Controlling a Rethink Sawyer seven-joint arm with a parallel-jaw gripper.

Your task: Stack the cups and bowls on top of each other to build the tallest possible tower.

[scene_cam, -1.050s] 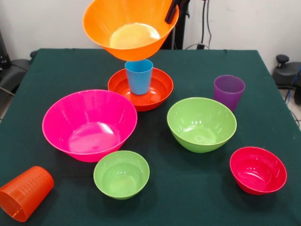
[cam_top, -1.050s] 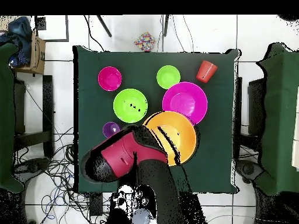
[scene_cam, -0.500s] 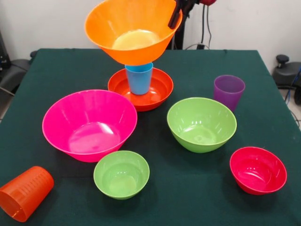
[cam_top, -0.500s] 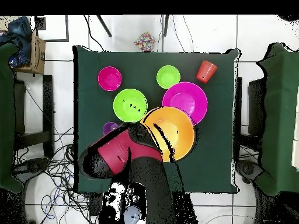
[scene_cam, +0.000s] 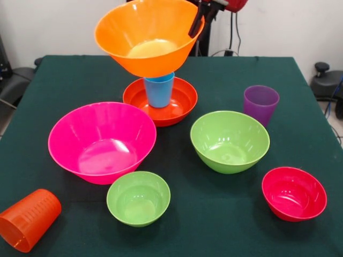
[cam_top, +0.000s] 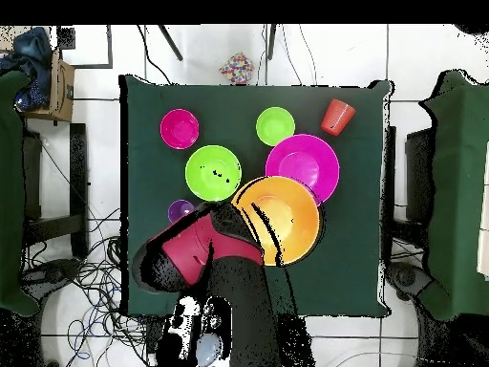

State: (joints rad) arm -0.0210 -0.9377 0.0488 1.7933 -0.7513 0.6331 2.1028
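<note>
Table: a dark green cloth (scene_cam: 300, 139) covered it; the floor (cam_top: 420, 76) was white tile.
Change: the big orange bowl (scene_cam: 147, 35) tipped a little more than a moment before.
Arm: it came down from 12 o'clock.
Gripper (scene_cam: 196, 22): pinched the orange bowl's rim at 2 o'clock.
Tower: the blue cup (scene_cam: 159, 90) stood in the red-orange bowl (scene_cam: 182, 104), orange bowl held just above.

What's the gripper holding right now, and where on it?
The gripper grips the large orange bowl by its rim, on the far right side in the front view.
</note>
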